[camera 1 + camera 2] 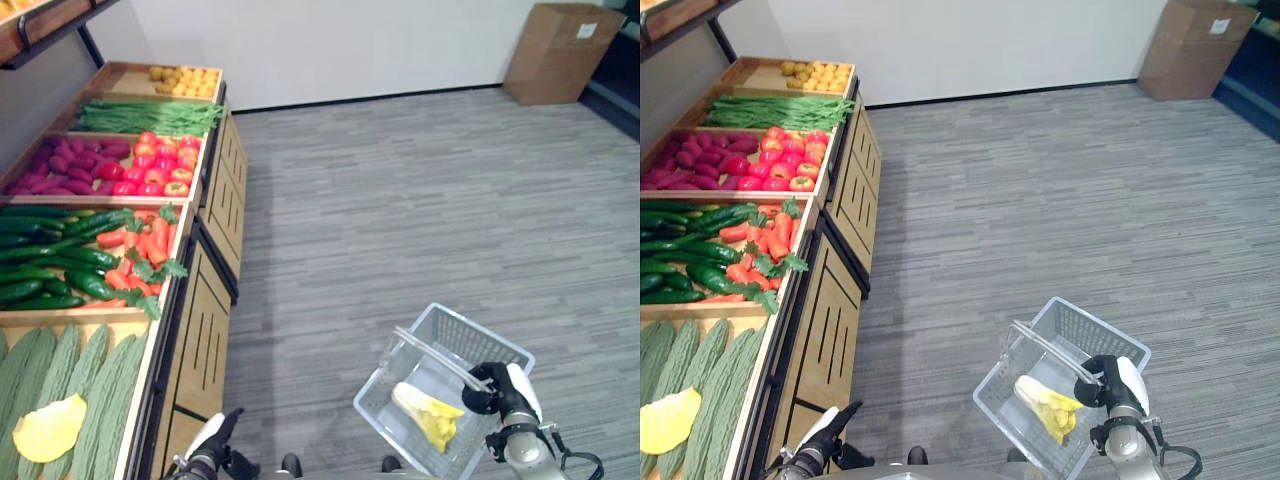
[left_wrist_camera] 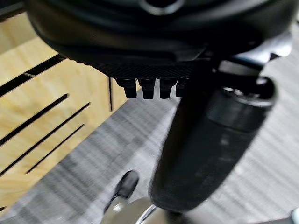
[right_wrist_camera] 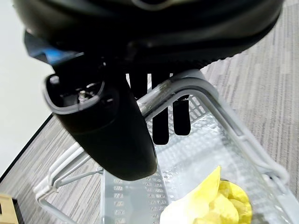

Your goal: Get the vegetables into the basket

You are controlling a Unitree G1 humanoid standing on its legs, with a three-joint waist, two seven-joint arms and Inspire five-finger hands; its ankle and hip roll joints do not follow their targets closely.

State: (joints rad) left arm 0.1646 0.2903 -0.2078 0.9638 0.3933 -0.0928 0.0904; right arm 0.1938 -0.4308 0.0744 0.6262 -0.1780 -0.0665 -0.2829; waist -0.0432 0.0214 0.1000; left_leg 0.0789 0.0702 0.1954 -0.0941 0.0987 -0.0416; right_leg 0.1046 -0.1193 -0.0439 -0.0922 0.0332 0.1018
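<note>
While the right hand [image 1: 497,388] grips the handle of the grey plastic basket [image 1: 480,339], a yellow leafy cabbage [image 1: 428,412] lies inside; tilting could spill it. Beside the wooden shelf [image 1: 205,330], the left hand [image 1: 213,440] hangs relaxed.

I see my right hand [image 1: 500,385] curled shut around a thin bar, while my left hand [image 1: 212,440] hangs low, fingers relaxed and empty.
</note>
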